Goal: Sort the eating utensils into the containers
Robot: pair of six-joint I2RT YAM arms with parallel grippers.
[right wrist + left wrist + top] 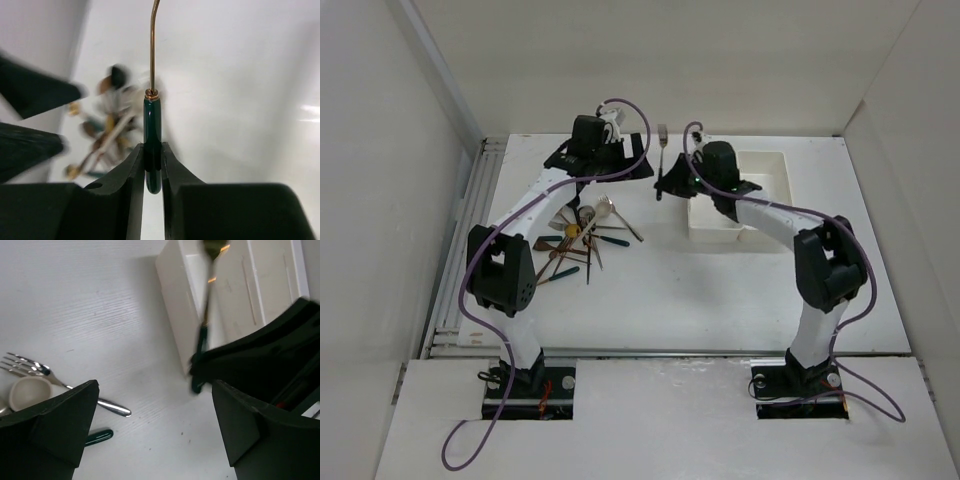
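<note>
The right gripper (pixel 152 150) is clamped on the dark handle of one green-handled utensil (pixel 152 120), which is lifted off the table (pixel 660 290) just left of the containers (pixel 765 160), its gold stem pointing to the far edge. The left gripper (pixel 155 385) stands close by on the other side, jaws spread wide and gripping nothing. Two white compartments show side by side. A tangled pile of utensils (pixel 578 240) lies well apart on the left, too overlapped to count; one silver fork (pixel 30 366) is plain there
</note>
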